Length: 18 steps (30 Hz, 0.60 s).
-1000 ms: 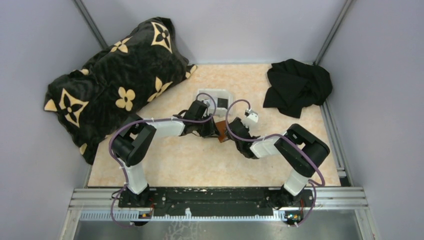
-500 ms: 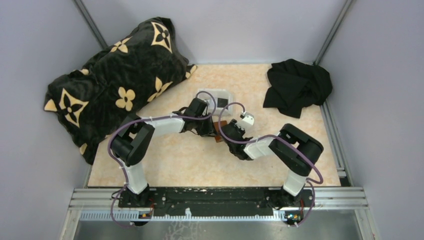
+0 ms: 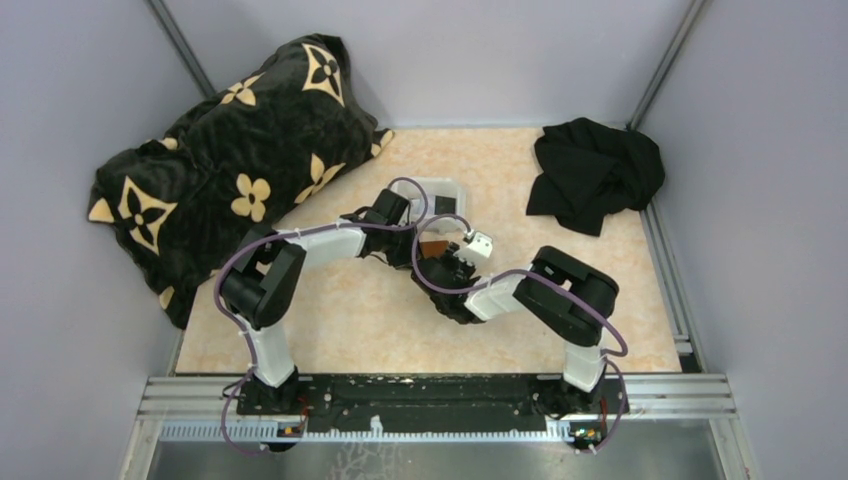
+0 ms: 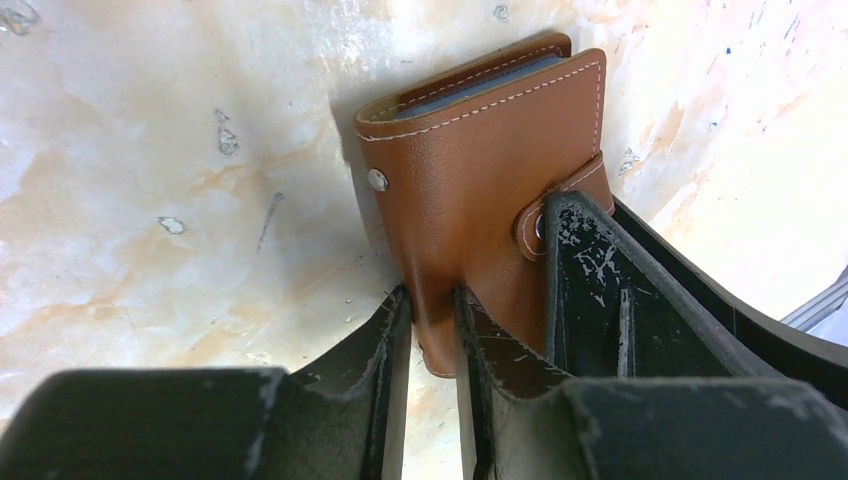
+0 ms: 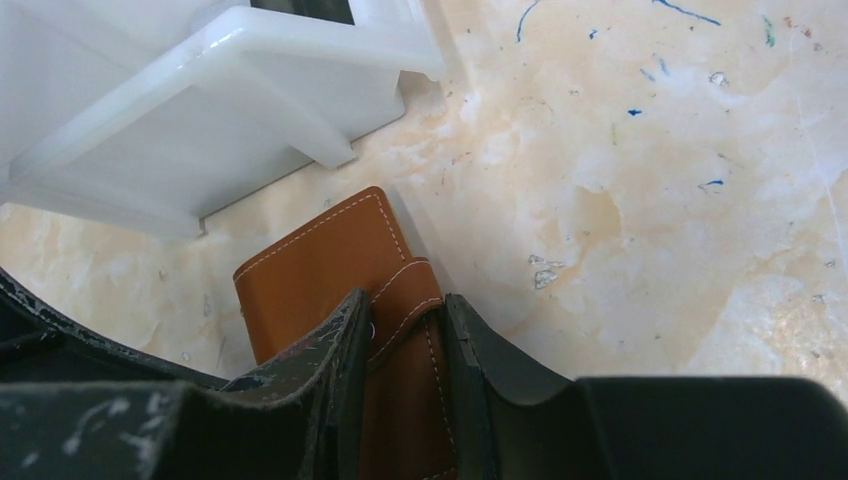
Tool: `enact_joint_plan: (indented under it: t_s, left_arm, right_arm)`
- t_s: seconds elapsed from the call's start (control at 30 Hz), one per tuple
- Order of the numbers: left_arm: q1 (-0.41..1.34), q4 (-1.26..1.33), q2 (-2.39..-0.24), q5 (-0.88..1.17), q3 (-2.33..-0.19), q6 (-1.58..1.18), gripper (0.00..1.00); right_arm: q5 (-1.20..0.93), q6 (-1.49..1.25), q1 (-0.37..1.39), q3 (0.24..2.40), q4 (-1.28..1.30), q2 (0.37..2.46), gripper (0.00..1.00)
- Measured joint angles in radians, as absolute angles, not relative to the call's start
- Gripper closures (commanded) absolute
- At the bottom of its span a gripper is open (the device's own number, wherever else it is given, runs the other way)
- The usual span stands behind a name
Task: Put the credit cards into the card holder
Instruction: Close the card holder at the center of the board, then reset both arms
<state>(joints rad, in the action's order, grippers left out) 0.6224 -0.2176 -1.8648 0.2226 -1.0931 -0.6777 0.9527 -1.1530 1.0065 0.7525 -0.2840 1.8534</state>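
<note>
Far left: a black pillow [image 3: 230,160] with gold flower motifs lies against the left wall, partly on the marbled table [image 3: 350,320].

Left arm: it reaches from its base toward the middle of the table. The left gripper [image 4: 431,300] is set narrow. Its two fingers press on the outside of the closed card holder [image 4: 470,170], astride its folded side, at the edge nearest the wrist camera.

Centre: a white tray [image 5: 200,110] sits on the table behind the grippers. The card holder is just beside the near corner of this tray, apart from it, and is held between the two grippers. It is a brown leather wallet with pale stitching, folded closed. A metal stud [image 4: 377,180] shows on its outer face. A thin grey-blue layer [image 4: 480,85] shows between the covers at the far edge. It may be the credit cards or a pocket lining, as the view is too oblique to confirm.

Right arm: it bends in from the right and meets the left arm at the wallet. The right gripper [image 5: 405,305] is also narrow, and its fingers clamp the closure strap [image 5: 410,285] from both sides.

Far right: a crumpled black cloth [image 3: 595,175] lies at the back right corner, well apart from the grippers.
</note>
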Motion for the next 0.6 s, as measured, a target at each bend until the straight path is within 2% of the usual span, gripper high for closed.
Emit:
enact_joint_plan:
  t_s: [0.17,0.33,0.6]
  left_arm:
    - [0.615,-0.230,-1.860,0.221,-1.095,-0.669,0.67]
    - [0.615,-0.217,-1.819,0.181,-1.055,-0.661,0.62]
    - [0.614,-0.221,-1.741,0.118,-0.987,-0.657,0.56]
  right_arm:
    - [0.940,-1.170,1.016,0.759,-0.249,1.837,0.50]
    - [0.796,-1.144,1.085,0.677,-0.167,1.678,0.31]
    - [0.629,-1.087,1.085,0.602,0.020,1.473,0.28]
